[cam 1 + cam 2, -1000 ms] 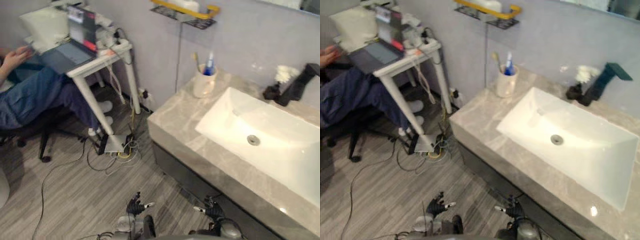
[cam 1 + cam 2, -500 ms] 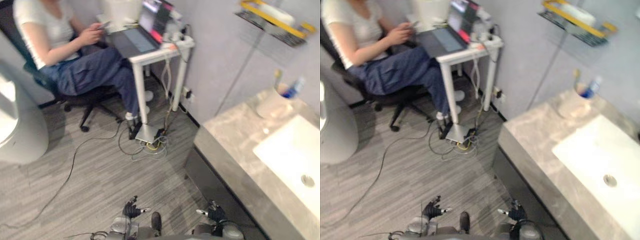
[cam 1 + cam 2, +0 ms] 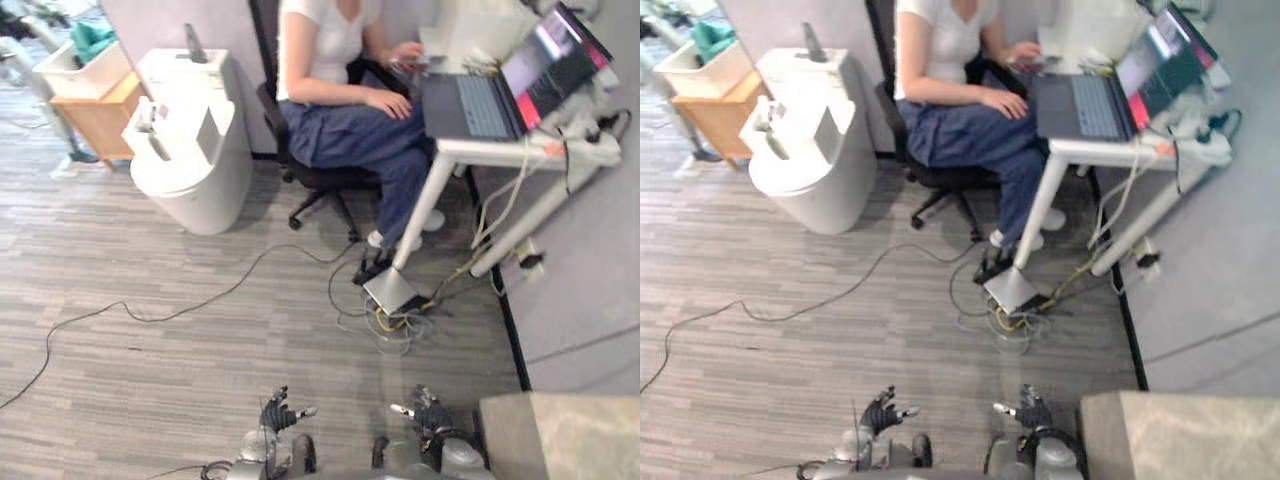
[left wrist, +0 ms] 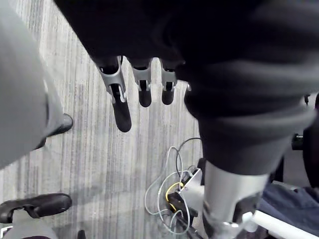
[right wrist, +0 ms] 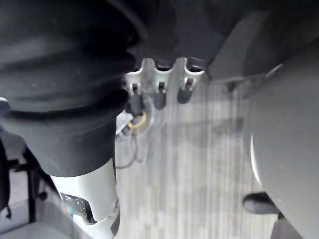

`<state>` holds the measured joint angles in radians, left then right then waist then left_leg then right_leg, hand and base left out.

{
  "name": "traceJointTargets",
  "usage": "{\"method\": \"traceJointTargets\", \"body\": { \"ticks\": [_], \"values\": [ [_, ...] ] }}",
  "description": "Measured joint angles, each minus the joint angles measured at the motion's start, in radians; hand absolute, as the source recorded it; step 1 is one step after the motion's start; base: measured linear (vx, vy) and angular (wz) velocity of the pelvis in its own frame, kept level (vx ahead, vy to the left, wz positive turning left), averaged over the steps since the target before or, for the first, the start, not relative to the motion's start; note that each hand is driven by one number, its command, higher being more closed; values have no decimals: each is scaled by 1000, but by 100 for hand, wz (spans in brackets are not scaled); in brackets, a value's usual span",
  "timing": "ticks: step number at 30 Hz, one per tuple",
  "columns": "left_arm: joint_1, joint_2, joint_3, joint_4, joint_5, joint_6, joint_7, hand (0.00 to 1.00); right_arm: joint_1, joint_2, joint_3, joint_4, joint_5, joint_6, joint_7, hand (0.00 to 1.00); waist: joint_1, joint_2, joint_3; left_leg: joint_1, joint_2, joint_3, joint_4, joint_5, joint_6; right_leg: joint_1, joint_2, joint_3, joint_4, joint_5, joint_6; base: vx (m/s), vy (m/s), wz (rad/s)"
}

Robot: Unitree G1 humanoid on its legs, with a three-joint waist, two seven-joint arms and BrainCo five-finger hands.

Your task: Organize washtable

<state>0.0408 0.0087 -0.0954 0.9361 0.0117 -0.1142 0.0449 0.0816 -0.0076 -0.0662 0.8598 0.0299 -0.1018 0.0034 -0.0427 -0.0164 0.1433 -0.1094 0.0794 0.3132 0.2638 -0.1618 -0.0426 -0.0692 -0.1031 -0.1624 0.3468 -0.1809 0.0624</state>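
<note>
Washtable tabletop (image 3: 560, 435) is cut off at the lower-right edge of the head view; I get just a bare grey corner, right next to my right side. Most of what I'm looking at is striped floor (image 3: 150, 340). Beyond it a person (image 3: 340, 90) sits at a white desk (image 3: 500, 150) with a laptop (image 3: 480, 100), and there's a white toilet (image 3: 185, 150) further left. A cable tangle (image 3: 390, 315) lies at the desk's foot.

Left hand (image 3: 281, 415) and right hand (image 3: 428, 415) hang low over the floor, fingers loose and straight, nothing in either.

My read: no manipulation step in hand yet, I'm not even facing the job. Next move calls for turning body and head further left, away from the tabletop.

Can't tell what sits on the tabletop or how it's laid out, since that's all off frame. The wrist views give me floor and fingers (image 4: 122, 109), nothing useful for the task.
</note>
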Motion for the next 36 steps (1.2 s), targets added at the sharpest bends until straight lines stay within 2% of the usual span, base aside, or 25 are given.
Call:
{"method": "traceJointTargets", "body": {
  "ticks": [1, 3, 8, 11, 12, 13, 14, 15, 17, 18, 20, 21, 22, 23, 25, 26, 28, 29, 30, 32, 34, 35, 36],
  "values": [
    [-13, 15, -31, 0, 1, 0, 0, 0, -6, -1, -8, 12, 1, -1, 0, 0, 1, -9, 0, -10, 8, 67, 5, 10, 3, 6, -9, -23, 0, 0, 0, 85, -6, 90],
    [-23, 34, -56, 1, 2, 1, 0, 0, -7, -5, -13, 34, 1, 1, 0, 0, 2, -20, -3, -18, 7, 107, 15, 19, 14, 17, -19, -52, -4, 0, 0, 113, 40, 73],
    [-7, 76, -61, 17, 3, 18, -1, 0, -14, -1, -11, 79, -2, 3, 1, 0, 2, -33, -10, 26, -56, -4, -53, 44, 31, 79, -46, -106, 17, 12, 7, 105, 58, 76],
    [19, 84, -51, 15, 3, 19, -3, 0, -25, -1, 7, 88, -12, 9, 2, 0, 2, -40, -12, 68, -120, -97, -111, 62, 58, 42, -99, -134, 230, 16, 7, 65, 91, 103],
    [20, 83, -50, 16, 3, 20, -3, 0, -9, -3, 6, 69, -27, 12, 2, 0, -2, -49, -15, 90, -134, -166, -125, 65, 73, -23, -110, -76, 374, 15, -10, 98, -17, 120],
    [19, 86, -49, 18, 3, 21, -2, 0, -2, 1, 7, 55, -34, 12, 2, 0, -9, -42, -13, 88, -139, -197, -127, 66, 79, -46, -92, -30, 408, -20, -12, 126, -44, 157],
    [16, 86, -30, 17, 4, 21, -2, 0, 2, 3, 13, 34, -41, 12, 4, 0, -5, -48, -12, 90, -140, -256, -128, 72, 91, -80, -39, 73, 415, -87, -6, 68, -65, 146],
    [18, 81, -6, 15, 3, 20, -3, 0, 10, 7, 33, 16, -41, 11, 4, 0, 5, -52, -13, 94, -142, -303, -130, 78, 99, -114, 8, 154, 398, -121, 9, 59, -62, 138],
    [19, 72, 23, 15, 3, 20, -3, 0, 16, 16, 39, -4, -42, 11, 4, 0, 4, -54, -15, 109, -154, -379, -133, 83, 98, -137, 53, 251, 340, -135, 23, 50, -82, 116],
    [21, 68, 26, 15, 3, 20, -4, 0, 23, 16, 47, -17, -42, 10, 4, 0, 4, -55, -16, 111, -161, -410, -133, 83, 96, -140, 65, 301, 302, -134, 23, 9, -145, 152],
    [23, 60, 27, 14, 5, 20, -6, 0, 36, 19, 69, -29, -41, 10, 2, 0, 5, -70, -25, 97, -199, -501, -121, 70, 75, -132, 46, 334, 178, -115, 18, -15, -174, 144],
    [19, 62, 28, 5, 6, 21, -9, 0, 45, 26, 75, -32, -41, 11, 2, 0, 5, -93, -33, 77, -215, -499, -103, 50, 85, -116, 13, 323, 105, -55, 4, 17, -254, 155],
    [8, 47, 33, 3, 7, 22, -14, 0, 48, 31, 71, -48, -41, 13, 3, 0, 8, -87, -33, 30, -186, -453, -30, 27, 70, -91, -7, 247, 64, -30, 13, 8, -243, 154],
    [4, 38, 33, 0, 7, 22, -18, 0, 45, 26, 66, -60, -41, 12, 1, 0, 6, -66, -33, 10, -160, -428, 1, 18, 67, -83, -5, 209, 43, -29, 10, 8, -201, 154],
    [8, -4, 35, -2, 7, 24, -22, 0, 40, 18, 45, -68, -40, 10, -1, 0, 0, -16, -16, -52, -54, -269, 100, -4, 28, -31, -1, 82, 15, -24, 3, 21, -130, 141],
    [7, -12, 35, -3, 7, 25, -22, 0, 38, 17, 44, -67, -39, 11, -4, 0, 0, -9, -14, -57, -33, -220, 110, -5, 27, -18, -4, 53, 13, -24, 2, 48, -101, 129],
    [8, -15, 36, -16, 7, 30, -21, 0, 38, 24, 45, -58, -39, 12, -5, 0, 6, -2, -16, -58, 42, -43, 139, -13, 46, 22, -12, -20, 12, -27, -1, 32, -46, 85],
    [8, -11, 37, -16, 8, 31, -21, 0, 35, 24, 44, -53, -39, 12, -5, 0, 8, 1, -17, -59, 44, -27, 138, -12, 50, 30, -16, -27, 12, -29, -2, -13, 10, 42],
    [12, -2, 31, -18, 11, 31, -22, 0, 32, 22, 45, -38, -39, 12, -5, 0, 8, -8, -22, -55, 19, -39, 113, -6, 51, 30, -24, -25, 8, -40, 0, -15, 14, 26],
    [15, 16, 13, -9, 24, 38, -22, 0, 23, 26, 45, -6, -39, 13, -4, 0, -2, -31, -38, -18, -40, -57, 3, 51, 61, 32, -52, -22, -22, -45, 11, -1, 34, 39],
    [18, 31, 6, 11, 34, 40, -23, 0, 21, 19, 40, 20, -40, 13, -3, 0, -3, -35, -43, 20, -85, -89, -116, 119, 77, 51, -58, -19, -68, -31, 9, 24, 49, 55],
    [18, 38, -3, 18, 39, 41, -22, 0, 19, 18, 26, 32, -40, 15, -2, 0, -3, -48, -51, 43, -107, -110, -184, 159, 83, 60, -63, -28, -89, -25, 12, 19, 45, 67],
    [19, 54, -12, 20, 40, 40, -22, 0, 14, 18, 25, 53, -40, 16, 0, 0, -1, -45, -50, 69, -127, -136, -253, 200, 89, 68, -71, -49, -100, -24, 14, 30, 50, 71]
  ]
}}
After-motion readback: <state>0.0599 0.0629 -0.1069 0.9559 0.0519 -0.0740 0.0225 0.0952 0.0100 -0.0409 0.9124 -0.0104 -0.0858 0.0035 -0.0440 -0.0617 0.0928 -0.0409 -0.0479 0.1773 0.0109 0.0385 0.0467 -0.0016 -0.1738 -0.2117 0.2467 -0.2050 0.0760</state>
